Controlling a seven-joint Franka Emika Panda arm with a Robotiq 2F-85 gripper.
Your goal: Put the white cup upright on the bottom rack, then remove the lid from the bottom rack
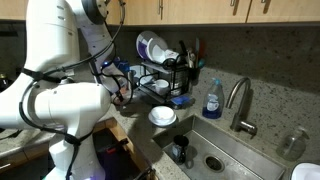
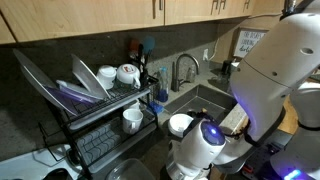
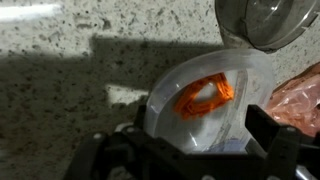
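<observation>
On the bottom rack (image 2: 100, 146), in an exterior view, the white cup (image 2: 132, 120) stands upright at the right end, with a white bowl (image 2: 180, 124) on the counter further right. In an exterior view the bowl (image 1: 162, 115) sits between rack and sink (image 1: 225, 160). In the wrist view my gripper (image 3: 190, 145) is spread wide, and a clear tub (image 3: 205, 95) with something orange inside shows between its fingers.

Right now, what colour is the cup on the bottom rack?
The cup is plain white; an exterior view shows it best.
</observation>
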